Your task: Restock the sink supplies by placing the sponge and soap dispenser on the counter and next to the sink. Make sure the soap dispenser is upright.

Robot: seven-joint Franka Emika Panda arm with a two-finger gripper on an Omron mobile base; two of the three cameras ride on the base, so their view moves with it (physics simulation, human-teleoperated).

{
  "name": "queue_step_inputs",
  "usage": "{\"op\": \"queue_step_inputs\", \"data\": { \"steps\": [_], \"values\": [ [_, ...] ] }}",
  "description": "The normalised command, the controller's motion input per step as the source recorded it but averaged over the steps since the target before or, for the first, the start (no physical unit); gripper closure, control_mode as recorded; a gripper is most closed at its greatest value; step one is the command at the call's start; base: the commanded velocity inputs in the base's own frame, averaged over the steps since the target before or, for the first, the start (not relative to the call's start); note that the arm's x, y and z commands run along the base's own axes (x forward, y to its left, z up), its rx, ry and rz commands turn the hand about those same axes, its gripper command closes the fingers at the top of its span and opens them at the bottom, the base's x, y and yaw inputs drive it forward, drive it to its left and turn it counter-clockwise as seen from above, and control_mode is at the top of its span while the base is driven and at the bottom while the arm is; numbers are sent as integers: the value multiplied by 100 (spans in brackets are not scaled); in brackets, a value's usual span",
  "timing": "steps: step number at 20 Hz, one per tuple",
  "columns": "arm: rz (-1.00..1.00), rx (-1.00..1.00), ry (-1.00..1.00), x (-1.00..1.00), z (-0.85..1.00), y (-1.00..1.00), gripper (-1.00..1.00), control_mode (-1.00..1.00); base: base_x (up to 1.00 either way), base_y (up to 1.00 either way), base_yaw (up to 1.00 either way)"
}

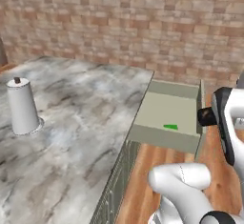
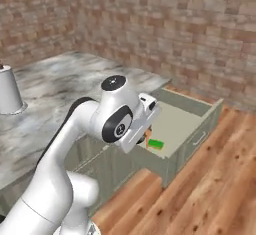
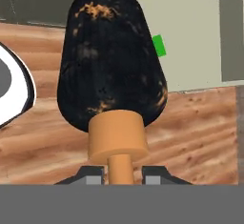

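**Carry the bottle nozzle-first to the desk, then stand it up**

The claw (image 3: 122, 173) is clamped on the thin orange neck of the soap dispenser (image 3: 112, 61), with the black body pointing away from the hand, above the wooden floor (image 3: 190, 123) in front of the open drawer (image 1: 167, 111). The sponge (image 1: 170, 127) lies in that drawer, near its front wall. The grip is on the narrowest part, so the heavy body can swing or slip; I judge slow, smooth motion safest. The marble desk (image 1: 71, 123) is off to the left, with a grey container (image 1: 21, 106) standing on it. The sink is not in sight, so the base likely has to travel. Before release, the wrist should turn until the body is underneath the nozzle, base flat on the marble, then let go gently.
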Motion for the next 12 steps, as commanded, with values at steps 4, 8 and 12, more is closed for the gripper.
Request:
{"op": "queue_step_inputs", "data": {
  "steps": [4, 8, 12],
  "values": [
    [0, 0, 0, 0, 0, 0, 100, 100, -34, 0, -89],
    [0, 0, 0, 0, 0, 0, 100, 100, -8, 0, -88],
    [0, 0, 0, 0, 0, 0, 100, 100, 0, -19, -81]
  ]
}}
